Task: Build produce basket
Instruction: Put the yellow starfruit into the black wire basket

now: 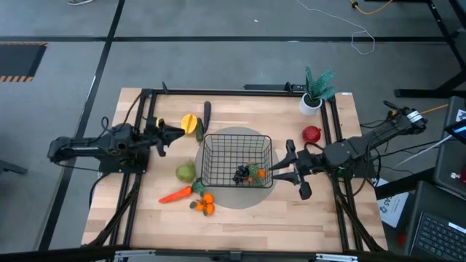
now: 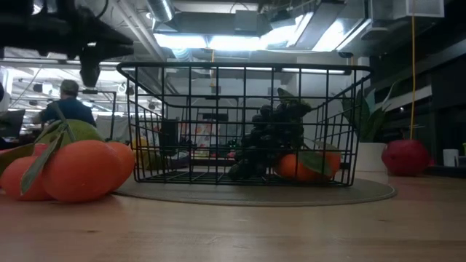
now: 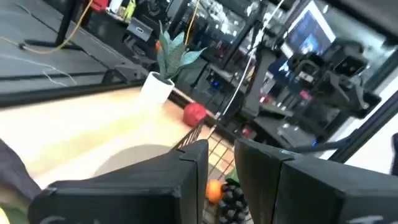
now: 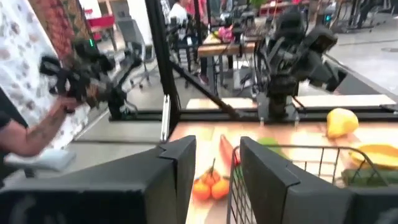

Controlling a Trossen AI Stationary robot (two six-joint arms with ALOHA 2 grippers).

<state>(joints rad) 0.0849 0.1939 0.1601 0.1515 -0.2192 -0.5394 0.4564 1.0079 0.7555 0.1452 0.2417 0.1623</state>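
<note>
centrally, the black wire basket (image 1: pixel 237 160) is seen standing on a grey round mat (image 1: pixel 256 195) in the high view. inside the basket, toward its 5 o'clock corner, dark grapes (image 1: pixel 242 175) and a small orange (image 1: pixel 260 174) are lying together; in the low view they are seen touching each other.

outside the basket more produce is spread. at about 9 o'clock a green pear (image 1: pixel 186 172) is placed just beside the basket, and below it an orange carrot (image 1: pixel 175 195) and a bunch of small oranges (image 1: pixel 204 204). at about 10 o'clock a yellow piece (image 1: pixel 188 122), a green piece (image 1: pixel 199 130) and a dark eggplant (image 1: pixel 207 113) are found. a red apple (image 1: pixel 311 135) is lying at 2 o'clock, near a potted plant (image 1: pixel 314 89).

the right gripper (image 1: pixel 279 172) is held at 3 o'clock of the basket, close to its rim, with the fingers spread and nothing between them. the left gripper (image 1: pixel 180 132) is kept at 9 o'clock, near the yellow piece, with a narrow gap between the fingers, and nothing is held.

a person (image 2: pixel 67 106) is seen far in the room.
</note>
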